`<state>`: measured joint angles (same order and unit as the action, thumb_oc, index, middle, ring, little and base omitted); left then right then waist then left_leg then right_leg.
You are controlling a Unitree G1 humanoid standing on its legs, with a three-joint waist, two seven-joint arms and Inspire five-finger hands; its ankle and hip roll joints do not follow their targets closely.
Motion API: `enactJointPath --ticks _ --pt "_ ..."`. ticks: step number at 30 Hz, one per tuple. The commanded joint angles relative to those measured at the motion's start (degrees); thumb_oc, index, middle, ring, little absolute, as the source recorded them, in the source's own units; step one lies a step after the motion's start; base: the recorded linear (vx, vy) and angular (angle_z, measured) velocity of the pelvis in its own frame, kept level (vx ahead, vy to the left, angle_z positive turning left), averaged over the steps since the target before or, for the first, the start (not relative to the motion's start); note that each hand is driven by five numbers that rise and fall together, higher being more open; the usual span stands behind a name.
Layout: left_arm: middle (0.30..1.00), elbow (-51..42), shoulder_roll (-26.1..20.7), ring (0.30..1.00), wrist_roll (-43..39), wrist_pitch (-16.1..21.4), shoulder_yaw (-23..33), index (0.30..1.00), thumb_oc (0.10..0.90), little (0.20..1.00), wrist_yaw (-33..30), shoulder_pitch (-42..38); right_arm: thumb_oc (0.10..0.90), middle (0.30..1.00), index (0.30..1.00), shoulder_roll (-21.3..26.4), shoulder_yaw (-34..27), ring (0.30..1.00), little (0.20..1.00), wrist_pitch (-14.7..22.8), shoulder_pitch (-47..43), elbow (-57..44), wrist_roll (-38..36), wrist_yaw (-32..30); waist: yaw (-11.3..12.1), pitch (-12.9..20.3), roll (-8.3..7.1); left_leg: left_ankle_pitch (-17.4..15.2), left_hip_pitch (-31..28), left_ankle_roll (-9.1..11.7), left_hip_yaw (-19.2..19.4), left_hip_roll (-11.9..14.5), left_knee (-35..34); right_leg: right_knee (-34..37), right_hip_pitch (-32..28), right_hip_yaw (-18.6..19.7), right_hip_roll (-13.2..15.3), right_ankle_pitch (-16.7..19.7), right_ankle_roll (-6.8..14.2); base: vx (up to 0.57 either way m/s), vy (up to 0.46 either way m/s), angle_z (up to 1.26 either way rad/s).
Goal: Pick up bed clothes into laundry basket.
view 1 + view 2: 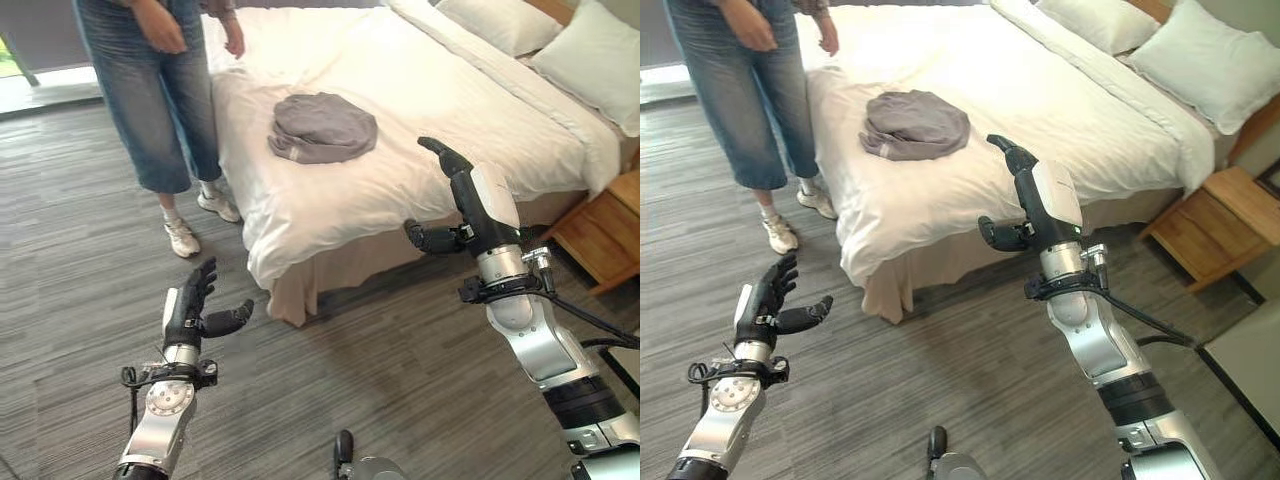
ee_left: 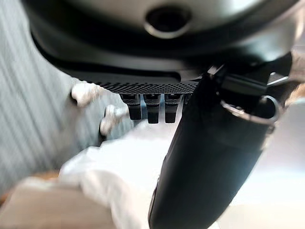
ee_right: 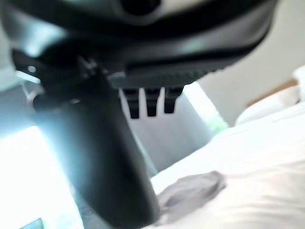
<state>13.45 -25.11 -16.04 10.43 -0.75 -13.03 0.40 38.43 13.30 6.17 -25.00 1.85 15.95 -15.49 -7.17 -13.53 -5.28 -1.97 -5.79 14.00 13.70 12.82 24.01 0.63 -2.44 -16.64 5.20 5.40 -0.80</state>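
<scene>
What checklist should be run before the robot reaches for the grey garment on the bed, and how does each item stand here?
1. Grey garment lies free on the bed, nothing on top of it: ok.
2. Right hand open, holding nothing: ok.
3. Left hand open, holding nothing, high over the floor: ok.
4. Right hand within reach of the garment: not ok; it hangs at the bed's near edge, apart from the cloth.
5. Person clear of the reach path: not ok; standing right beside the bed corner.
6. Laundry basket located: cannot tell.
</scene>
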Motion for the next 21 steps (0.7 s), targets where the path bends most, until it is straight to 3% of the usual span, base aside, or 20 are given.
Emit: enactJointPath --ticks 1,2,3,4,5,7,8,10,12,14,17,19,21 --pt "0.9 -4.9 -3.0 0.9 -1.8 6.6 0.7 0.9 0.8 0.9 -0.5 -1.4 0.8 0.9 0.9 1.4 -2.7 0.9 0.9 1.9 -6.5 -3.4 0.1 -3.8 0.9 2.0 -3.2 7.1 5.8 -2.2 5.4 2.2 23.3 4.4 -3.9 1.6 0.1 -6.7 0.7 0.44 -0.227 -0.2" --pt "0.9 -4.8 -3.1 0.9 -1.8 6.5 1.7 0.9 0.8 0.9 -0.6 -0.9 0.8 0.9 0.9 1.9 -3.6 0.9 0.9 1.5 -5.5 -3.1 0.1 -3.7 1.3 1.2 -3.19 5.9 8.3 -2.0 9.2 8.7 23.4 4.4 -5.9 0.9 0.3 -8.1 1.3 0.34 -0.12 -0.3" --pt "0.9 -4.9 -3.2 0.9 -1.9 6.5 1.7 0.9 0.8 0.9 -0.6 -0.7 0.8 0.9 0.9 1.8 -3.6 0.9 0.9 1.5 -5.3 -3.2 0.1 -3.6 1.6 1.1 -2.87 5.4 7.9 -1.7 9.4 9.2 23.7 4.4 -6.2 1.1 -0.1 -8.4 1.3 0.47 -0.035 -0.21" --pt "0.9 -5.5 -3.9 0.9 -1.9 6.5 2.9 0.9 0.8 0.9 0.3 0.3 0.8 0.9 0.9 2.4 -4.6 0.9 0.9 1.0 -3.7 -3.2 0.2 -3.1 1.9 0.9 -2.31 4.4 8.5 -1.6 14.0 11.9 14.4 4.4 -7.5 0.1 0.1 -9.8 2.3 0.24 0.028 -0.15" --pt "0.9 -5.6 -3.9 0.9 -1.9 6.4 2.9 0.9 0.8 0.9 0.3 0.5 0.8 0.9 0.9 2.4 -4.6 0.9 0.9 1.0 -3.5 -3.3 0.2 -3.0 2.0 1.1 -2.56 4.5 8.1 -1.8 14.4 11.4 13.8 4.4 -7.4 0.2 0.4 -9.7 2.4 0.3 0.068 -0.03" --pt "0.9 -7.0 -4.8 0.9 -0.6 6.4 3.7 0.9 0.8 0.9 0.9 1.2 0.8 0.9 0.9 4.4 -5.3 0.9 0.9 0.5 -2.1 -2.2 0.4 -1.9 3.0 1.5 -2.4 2.5 13.4 -3.4 14.9 5.6 1.8 4.4 -8.4 0.5 1.2 -10.9 3.6 0.26 0.15 -0.04" --pt "0.9 -7.1 -5.1 0.9 -0.2 6.4 3.7 0.9 0.8 0.9 0.9 1.2 0.8 0.9 0.9 5.4 -4.8 0.9 0.9 0.4 -1.7 -0.2 0.5 -1.4 3.2 1.7 -2.39 3.5 15.0 -3.8 15.6 4.2 -4.4 4.4 -9.0 0.0 1.3 -11.4 4.4 0.36 0.19 0.0" --pt "0.9 -7.5 -6.1 0.9 -0.1 6.5 3.5 0.9 0.8 0.9 1.2 0.9 0.8 0.9 0.9 7.8 -4.2 0.9 0.9 0.0 -2.7 3.2 -0.7 -1.2 3.6 2.5 -2.11 6.5 14.4 -3.9 16.3 2.2 -15.1 4.4 -10.2 -0.3 1.6 -12.2 5.6 0.31 0.151 0.02" --pt "0.9 -7.7 -6.6 0.9 0.0 6.6 3.7 0.9 0.8 0.9 1.1 0.8 0.8 0.9 0.9 9.1 -3.8 0.9 0.9 -0.3 -3.6 5.8 -1.6 -1.0 4.1 2.8 -2.15 7.9 14.1 -4.1 17.1 1.4 -19.5 4.4 -11.1 -0.5 1.7 -12.8 6.2 0.29 0.131 -0.11" --pt "0.9 -9.0 -7.5 0.9 -0.7 6.7 3.8 0.9 0.8 0.9 2.2 1.0 0.8 0.9 0.9 10.4 -3.4 0.9 0.9 -1.1 -4.4 8.5 -3.6 0.1 4.1 3.7 -1.17 9.1 10.7 -4.9 16.7 -0.2 -26.7 4.4 -11.9 -0.1 1.4 -12.9 7.4 0.39 0.219 -0.22" --pt "0.9 -9.2 -8.2 0.9 -1.0 6.6 3.9 0.9 0.8 0.9 2.2 0.7 0.8 0.9 0.9 11.2 -2.7 0.9 0.9 -1.9 -5.8 12.8 -5.3 1.2 4.3 5.2 -1.86 10.1 8.4 -5.5 15.3 -1.6 -28.6 4.4 -13.1 1.3 2.0 -12.3 8.0 0.41 0.191 -0.4" --pt "0.9 -9.1 -8.3 0.9 -1.1 6.1 4.0 0.9 0.8 0.9 2.5 0.9 0.8 0.9 0.9 10.8 -2.0 0.9 0.9 -2.5 -7.2 13.7 -5.9 1.7 4.6 5.6 -3.06 8.6 6.9 -6.7 15.1 -2.6 -28.8 3.6 -14.1 1.9 2.6 -11.2 8.2 0.26 0.143 -0.17" --pt "0.9 -8.3 -8.7 0.9 -0.4 5.4 3.9 0.9 0.8 0.9 2.5 0.8 0.8 0.9 0.9 10.3 -0.3 0.9 0.9 -2.7 -9.3 14.7 -5.6 2.5 5.0 5.6 -4.69 6.7 5.0 -8.2 15.8 -3.6 -28.9 -2.8 -12.3 2.4 4.6 -9.1 9.9 0.28 0.188 -0.02"
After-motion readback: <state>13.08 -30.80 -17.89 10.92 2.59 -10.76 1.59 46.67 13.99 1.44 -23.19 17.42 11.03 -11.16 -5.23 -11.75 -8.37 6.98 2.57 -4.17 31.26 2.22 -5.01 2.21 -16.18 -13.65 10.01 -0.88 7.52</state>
